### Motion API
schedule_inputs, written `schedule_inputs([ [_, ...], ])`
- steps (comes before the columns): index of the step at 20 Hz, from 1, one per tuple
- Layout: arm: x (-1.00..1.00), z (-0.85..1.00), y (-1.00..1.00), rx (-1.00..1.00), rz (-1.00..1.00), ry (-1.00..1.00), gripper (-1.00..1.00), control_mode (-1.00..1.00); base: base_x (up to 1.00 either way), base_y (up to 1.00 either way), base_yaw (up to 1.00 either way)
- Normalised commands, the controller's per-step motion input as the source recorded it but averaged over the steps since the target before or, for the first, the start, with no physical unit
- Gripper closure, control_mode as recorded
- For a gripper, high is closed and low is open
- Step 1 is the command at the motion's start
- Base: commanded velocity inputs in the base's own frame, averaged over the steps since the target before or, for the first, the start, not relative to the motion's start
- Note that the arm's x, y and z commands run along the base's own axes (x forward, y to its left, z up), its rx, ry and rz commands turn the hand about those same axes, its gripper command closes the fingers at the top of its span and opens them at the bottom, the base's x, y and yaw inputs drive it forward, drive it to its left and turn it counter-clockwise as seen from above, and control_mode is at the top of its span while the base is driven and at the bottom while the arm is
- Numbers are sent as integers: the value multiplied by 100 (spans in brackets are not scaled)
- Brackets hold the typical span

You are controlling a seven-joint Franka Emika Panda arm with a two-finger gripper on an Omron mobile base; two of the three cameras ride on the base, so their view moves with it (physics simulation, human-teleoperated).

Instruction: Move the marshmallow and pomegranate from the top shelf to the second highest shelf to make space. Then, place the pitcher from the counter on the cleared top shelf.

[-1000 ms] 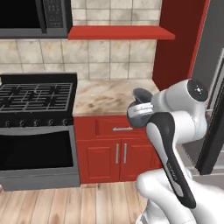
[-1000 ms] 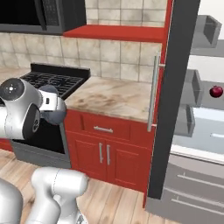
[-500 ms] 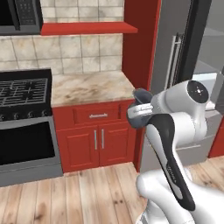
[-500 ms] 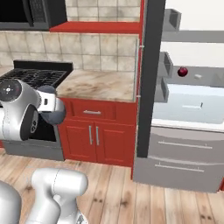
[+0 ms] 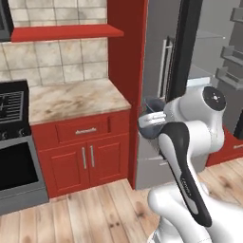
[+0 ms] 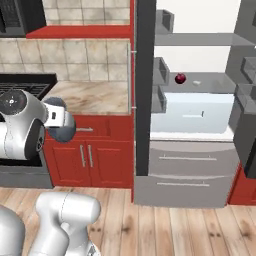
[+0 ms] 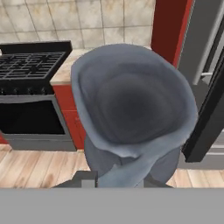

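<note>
**Tool carries pitcher toward open fridge**

Tool (image 7: 120, 181) is clamped on the pitcher (image 7: 131, 109), gripping it low near the handle side so the mouth faces the hand camera. The hand view looks straight down the flared lip into a dark hollow belly; nothing visible inside it. In the left base view the pitcher (image 5: 153, 124) rides tucked close against the arm's wrist, clear of the tabletop (image 5: 71, 97), which sits off to the left beside the stove (image 5: 10, 107). Carrying it close to the body looks like a choice for travel while the base faces the fridge.

Fridge door stands open in the right base view. The pomegranate (image 6: 180, 78) sits on the second highest shelf (image 6: 210, 89), and a tiny pale lump just to its right reads as the marshmallow (image 6: 196, 82), though it is too small to be sure. The top shelf (image 6: 200, 39) above them shows no items on it, so the clearing step appears done.

Remaining, as I judge it: raise the pitcher to the top shelf and set it upright. Door bins (image 6: 161, 67) on the left edge crowd the approach.
</note>
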Motion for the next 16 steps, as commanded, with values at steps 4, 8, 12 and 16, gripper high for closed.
schedule_inputs([
  [4,0,0,0,0,0,0,100,100,0,-83,-20],
  [8,0,0,0,0,0,0,100,100,14,-98,-14],
  [12,0,0,0,0,0,0,100,100,11,-100,-22],
  [16,0,0,0,0,0,0,100,100,19,-99,-30],
])
